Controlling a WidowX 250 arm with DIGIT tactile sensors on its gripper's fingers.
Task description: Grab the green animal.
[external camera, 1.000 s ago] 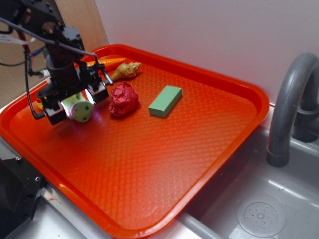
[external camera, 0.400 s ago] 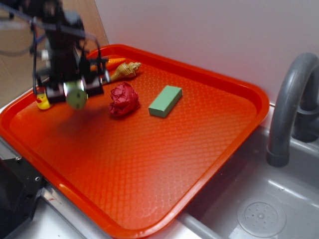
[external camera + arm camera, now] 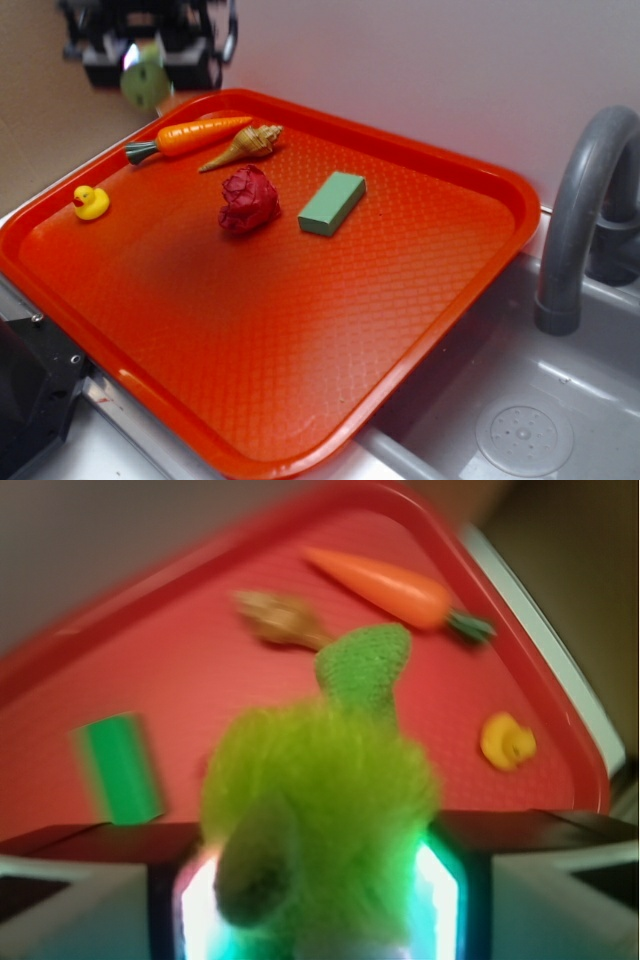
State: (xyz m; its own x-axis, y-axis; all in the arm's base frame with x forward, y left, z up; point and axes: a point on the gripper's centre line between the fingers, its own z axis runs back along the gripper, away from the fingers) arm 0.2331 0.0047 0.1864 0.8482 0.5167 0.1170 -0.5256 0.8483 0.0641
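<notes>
High above the red tray (image 3: 480,190), gripper (image 3: 150,62) clamped on the green animal (image 3: 146,84).

One tray (image 3: 480,190) holds five loose things: one carrot (image 3: 190,135), one cone-shaped shell (image 3: 243,145), one crumpled red lump (image 3: 248,199), one green block (image 3: 332,203) and one duck (image 3: 91,203). One gripper (image 3: 150,60) is up above with one green animal (image 3: 320,790). One faucet (image 3: 585,220) stands at one sink (image 3: 520,420).
</notes>
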